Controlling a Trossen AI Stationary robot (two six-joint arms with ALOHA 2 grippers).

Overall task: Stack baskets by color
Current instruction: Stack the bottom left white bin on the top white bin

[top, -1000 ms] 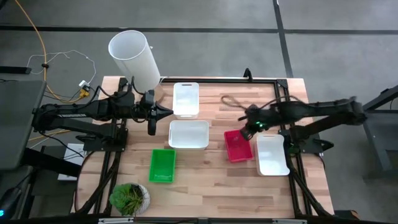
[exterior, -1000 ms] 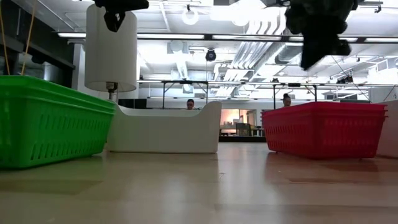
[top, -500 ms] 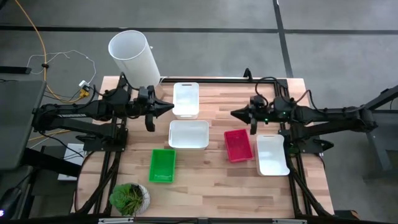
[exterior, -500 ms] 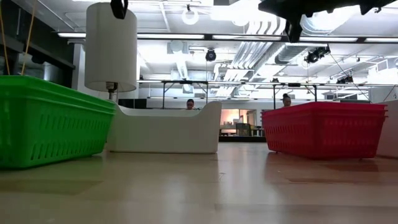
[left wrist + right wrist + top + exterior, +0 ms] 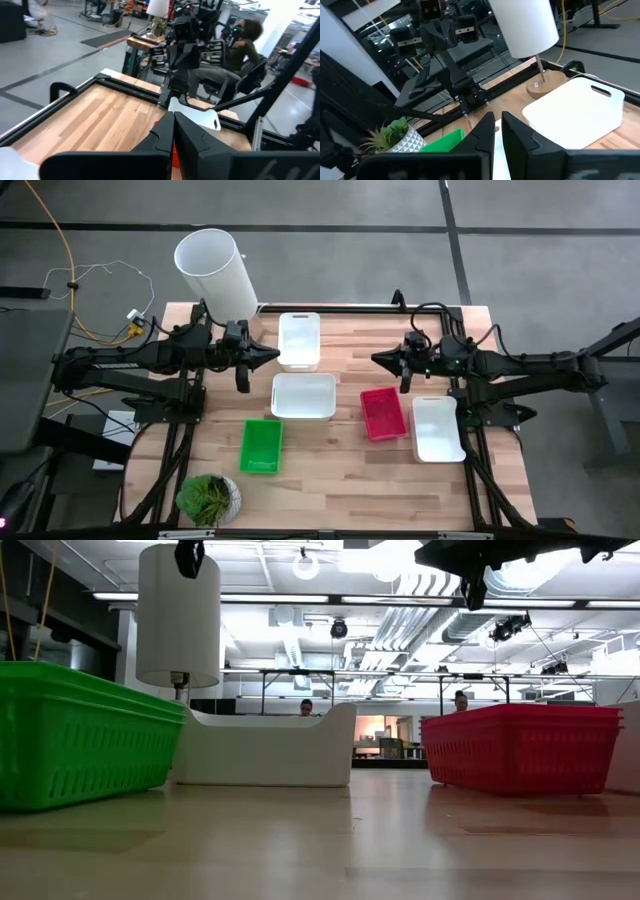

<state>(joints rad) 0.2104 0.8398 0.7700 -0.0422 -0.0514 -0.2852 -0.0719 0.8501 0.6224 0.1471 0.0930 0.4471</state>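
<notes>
**Baskets sorted into piles, both arms lifted clear**

The red baskets (image 5: 383, 413) sit nested as one pile on the wooden surface (image 5: 330, 470), between a white basket (image 5: 304, 396) and another white one (image 5: 438, 428) just beside them; a third white basket (image 5: 299, 339) lies further back, and the green pile (image 5: 262, 446) lies nearer the plant (image 5: 208, 497). Perforated plastic walls let them nest. The whites look unstacked yet. Left gripper (image 5: 272, 356) and right gripper (image 5: 378, 361) hover empty, fingers closed, likely parked away from the piles.

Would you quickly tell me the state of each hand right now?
Left hand: closed, holding nothing, raised above the table.
Right hand: closed, holding nothing, raised above the table.
</notes>
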